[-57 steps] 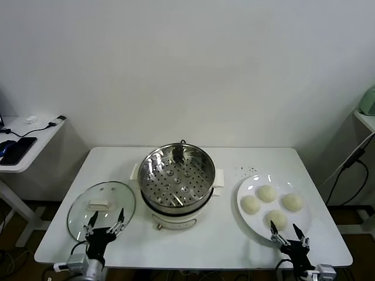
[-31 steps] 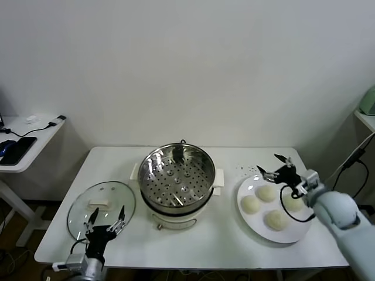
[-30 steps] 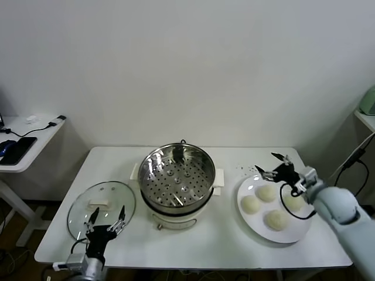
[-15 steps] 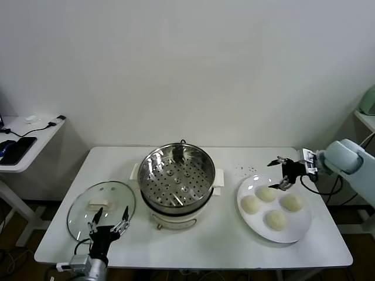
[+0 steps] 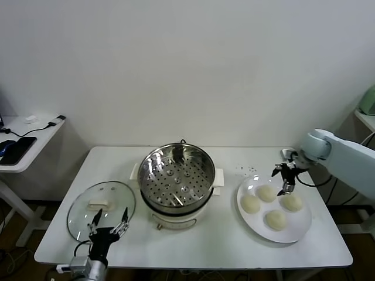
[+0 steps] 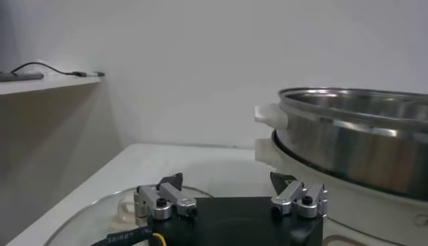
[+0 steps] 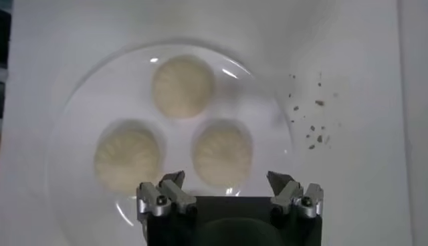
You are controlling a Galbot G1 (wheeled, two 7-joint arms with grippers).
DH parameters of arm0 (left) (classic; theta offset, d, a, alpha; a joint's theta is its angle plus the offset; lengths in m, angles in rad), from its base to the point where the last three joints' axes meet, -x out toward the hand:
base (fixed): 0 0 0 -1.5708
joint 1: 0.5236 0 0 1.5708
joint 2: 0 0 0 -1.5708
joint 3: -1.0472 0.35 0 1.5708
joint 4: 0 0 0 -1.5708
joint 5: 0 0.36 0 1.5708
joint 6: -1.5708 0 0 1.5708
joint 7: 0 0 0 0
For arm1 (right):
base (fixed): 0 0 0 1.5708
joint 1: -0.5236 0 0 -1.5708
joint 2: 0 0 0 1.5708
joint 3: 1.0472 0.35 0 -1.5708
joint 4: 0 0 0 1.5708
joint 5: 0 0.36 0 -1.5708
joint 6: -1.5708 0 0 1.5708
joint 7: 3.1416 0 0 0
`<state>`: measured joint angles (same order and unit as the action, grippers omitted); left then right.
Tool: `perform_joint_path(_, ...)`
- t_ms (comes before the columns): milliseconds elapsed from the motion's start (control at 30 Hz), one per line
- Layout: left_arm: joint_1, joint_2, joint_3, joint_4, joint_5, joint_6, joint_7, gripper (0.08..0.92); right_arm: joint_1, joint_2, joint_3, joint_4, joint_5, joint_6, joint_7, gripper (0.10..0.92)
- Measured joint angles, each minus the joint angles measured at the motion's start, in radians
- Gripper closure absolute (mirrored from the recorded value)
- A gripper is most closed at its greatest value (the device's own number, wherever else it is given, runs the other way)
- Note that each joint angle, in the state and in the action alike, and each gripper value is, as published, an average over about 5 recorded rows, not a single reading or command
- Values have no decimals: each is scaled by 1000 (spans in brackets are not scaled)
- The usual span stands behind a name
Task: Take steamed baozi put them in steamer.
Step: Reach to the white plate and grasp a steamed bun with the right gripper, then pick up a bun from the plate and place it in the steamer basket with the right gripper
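Observation:
Four pale baozi lie on a white plate [image 5: 300,226] at the table's right: [image 5: 250,203], [image 5: 266,193], [image 5: 291,202], [image 5: 275,219]. My right gripper [image 5: 283,178] is open and empty, hovering over the plate's far part between two of the buns. Its wrist view shows three baozi [image 7: 183,85], [image 7: 129,157], [image 7: 223,154] below the open gripper [image 7: 227,179]. The shiny steamer [image 5: 177,178] with its perforated tray stands empty at the table's middle. My left gripper [image 5: 108,225] is open and parked at the front edge; it also shows in the left wrist view [image 6: 227,180], beside the steamer [image 6: 354,134].
A round glass lid [image 5: 101,208] lies left of the steamer, just beyond my left gripper. Dark specks [image 5: 246,170] dot the table behind the plate. A side table [image 5: 23,146] with a phone stands at the far left. A wall closes the back.
My right arm moved from the table's front edge, swung round to the right side, and now holds its open gripper over the plate's far part. The left gripper barely moved.

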<state>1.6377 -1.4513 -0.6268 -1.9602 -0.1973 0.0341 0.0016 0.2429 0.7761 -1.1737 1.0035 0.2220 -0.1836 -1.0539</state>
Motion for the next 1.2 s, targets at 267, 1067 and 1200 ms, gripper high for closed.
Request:
perform_joint_path(267,3,0,2,3,2,0,4,177,-28,62,-9,-63,-8,-22,-5,203)
perform_joint_path(1067,16,0,17,11,13,-17,8,177,-71,79,29,-93,-48,-49,23,504)
perform_joint_path(1200,22,0,18,3,15,-17,8,177,-33,67,5,-69,-28,-48,15,528)
